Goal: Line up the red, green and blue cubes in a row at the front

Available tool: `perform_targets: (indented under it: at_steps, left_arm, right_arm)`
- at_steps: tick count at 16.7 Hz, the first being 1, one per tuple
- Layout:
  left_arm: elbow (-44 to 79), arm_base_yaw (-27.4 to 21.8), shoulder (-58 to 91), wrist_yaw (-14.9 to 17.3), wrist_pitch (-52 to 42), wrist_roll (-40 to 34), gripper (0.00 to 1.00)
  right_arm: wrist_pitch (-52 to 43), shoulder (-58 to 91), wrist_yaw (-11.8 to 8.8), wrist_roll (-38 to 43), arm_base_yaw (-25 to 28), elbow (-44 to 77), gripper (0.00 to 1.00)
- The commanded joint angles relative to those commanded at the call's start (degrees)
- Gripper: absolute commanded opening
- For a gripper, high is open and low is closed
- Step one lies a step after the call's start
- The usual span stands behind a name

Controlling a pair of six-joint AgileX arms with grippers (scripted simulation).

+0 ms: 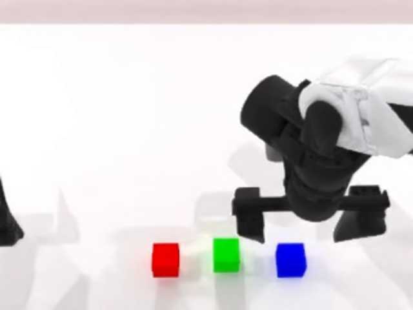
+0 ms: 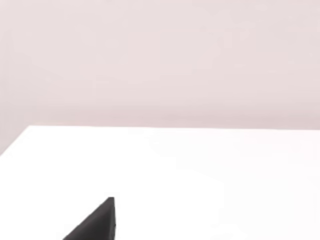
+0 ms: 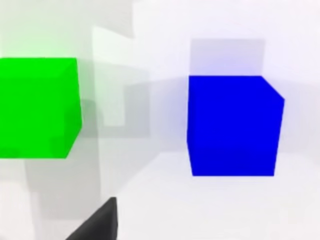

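Overhead, we see the red cube [image 1: 165,259], green cube [image 1: 226,254] and blue cube [image 1: 290,259] resting in a row near the surface's [image 1: 129,129] front edge, each apart from its neighbour. Our right hand [image 1: 310,223] hangs spread and empty, just behind the blue one; rising straight should avoid nudging it. Our left hand [image 1: 8,223] sits parked at the left edge, its state untellable. The right wrist view shows plain, matte, sharp-edged cubes.

no readable text, labels, brands, numbers or signs anywhere in top or wrist views.
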State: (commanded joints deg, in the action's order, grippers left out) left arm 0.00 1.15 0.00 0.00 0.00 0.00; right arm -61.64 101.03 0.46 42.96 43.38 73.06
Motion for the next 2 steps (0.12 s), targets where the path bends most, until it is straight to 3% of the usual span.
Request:
perform_targets:
  at_steps: [2]
  left_arm:
    - [0.00, 0.00, 0.00, 0.00, 0.00, 0.00, 1.00]
  right_arm:
    - [-1.05, -0.65, 0.02, -0.08, 0.00, 0.80, 1.00]
